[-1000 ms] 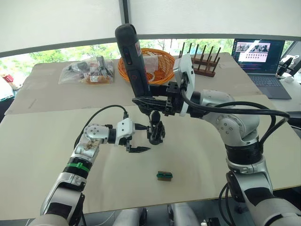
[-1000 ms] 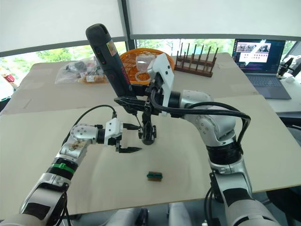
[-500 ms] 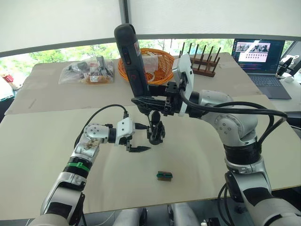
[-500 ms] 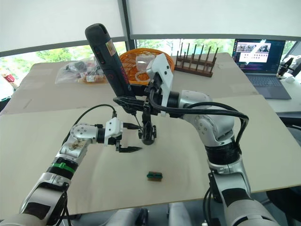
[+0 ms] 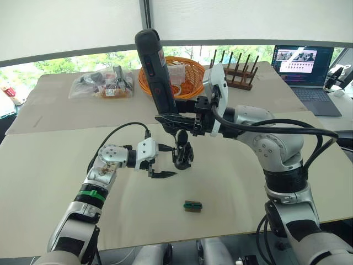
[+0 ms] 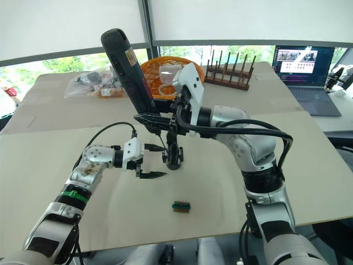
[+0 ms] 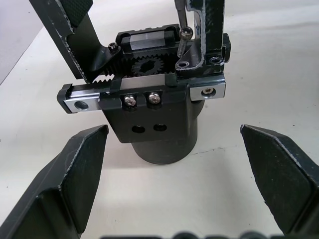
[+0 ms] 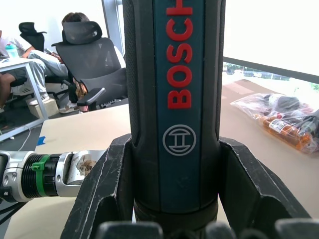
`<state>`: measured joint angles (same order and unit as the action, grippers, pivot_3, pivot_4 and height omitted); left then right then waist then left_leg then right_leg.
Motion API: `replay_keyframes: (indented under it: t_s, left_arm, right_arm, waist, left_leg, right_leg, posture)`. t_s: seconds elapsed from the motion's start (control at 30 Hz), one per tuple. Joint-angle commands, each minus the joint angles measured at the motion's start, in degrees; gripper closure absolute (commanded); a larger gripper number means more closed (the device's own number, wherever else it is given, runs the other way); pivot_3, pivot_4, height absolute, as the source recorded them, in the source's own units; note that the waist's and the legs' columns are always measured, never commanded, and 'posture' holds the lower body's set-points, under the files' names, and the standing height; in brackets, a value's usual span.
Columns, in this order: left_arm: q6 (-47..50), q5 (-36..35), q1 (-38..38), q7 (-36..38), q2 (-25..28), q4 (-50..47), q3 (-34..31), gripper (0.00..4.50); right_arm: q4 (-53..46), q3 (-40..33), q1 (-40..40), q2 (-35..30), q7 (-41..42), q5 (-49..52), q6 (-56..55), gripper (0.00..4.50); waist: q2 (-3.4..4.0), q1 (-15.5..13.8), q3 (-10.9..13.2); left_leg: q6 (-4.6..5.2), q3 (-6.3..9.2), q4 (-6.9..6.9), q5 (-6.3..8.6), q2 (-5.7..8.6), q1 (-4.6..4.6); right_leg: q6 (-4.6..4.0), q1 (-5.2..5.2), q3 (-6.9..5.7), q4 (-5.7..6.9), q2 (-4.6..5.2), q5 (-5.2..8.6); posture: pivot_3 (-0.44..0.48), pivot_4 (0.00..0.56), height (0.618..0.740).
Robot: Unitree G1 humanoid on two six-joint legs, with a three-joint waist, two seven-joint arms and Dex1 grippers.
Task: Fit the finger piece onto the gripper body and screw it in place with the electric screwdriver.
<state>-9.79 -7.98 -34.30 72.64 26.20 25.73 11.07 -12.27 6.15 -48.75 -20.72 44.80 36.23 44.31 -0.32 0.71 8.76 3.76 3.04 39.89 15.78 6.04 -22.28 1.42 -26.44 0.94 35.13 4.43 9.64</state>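
On a pale bench [image 5: 49, 182], the robot was at the screwing step. The gripper body [image 5: 182, 154], a small black block with a round base, stood upright on the bench in front of the robot. The left wrist view showed its toothed rack and small gear, with a silver rail across the front bearing two screws.

The right gripper [image 5: 167, 117] had its fingers closed around the electric screwdriver [image 5: 154, 69], a thick black cylinder with a reddish label. The tool's long axis ran close to upright, its butt end leaning a little toward the robot's left and its thin metal bit [image 7: 181, 22] pointing down. In the left wrist view the bit tip sat on a screw head [image 7: 187, 32] at the top of the gripper body, beside an upright black finger piece [image 7: 212, 25] already seated in its clamp.

The left gripper [image 5: 157, 161] hovered just beside the gripper body, on the robot's left of it. Its fingers [image 7: 67, 177] were spread wide to either side of the base, touching nothing.

The next move seemed to call for steady downward pressure along the bit's axis while the driver turned. The left fingers would likely need to close on the base first to stop it twisting. A slight tilt could let the bit slip off the screw.

A small green-and-brown block [image 5: 192, 206] lay on the bench nearer the robot.
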Motion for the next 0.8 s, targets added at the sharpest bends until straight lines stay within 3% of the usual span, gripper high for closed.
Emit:
replay_keyframes:
  t_s: [0.03,0.8]
  left_arm:
    - [-0.97,-0.52,-1.45,-0.17,-0.08,-0.25,-0.68,0.00]
    - [-0.83,-0.57,-1.22,-0.08,0.03,-0.93,-0.57,0.00]
  right_arm:
    - [-2.27,-1.81,-0.39,0.09,-0.16,1.02,-0.87,2.57]
    - [-2.06,-1.28,-0.17,0.65,-0.11,0.16,-1.83,2.57]
  waist:
    - [0.00,0.00,0.00]
    - [0.00,0.00,0.00]
  left_leg:
    - [0.00,0.00,0.00,0.00,0.00,0.00]
    - [0.00,0.00,0.00,0.00,0.00,0.00]
  right_leg:
    - [0.00,0.00,0.00,0.00,0.00,0.00]
    - [0.00,0.00,0.00,0.00,0.00,0.00]
  posture:
    - [0.000,0.150,0.740]
    - [0.000,0.150,0.740]
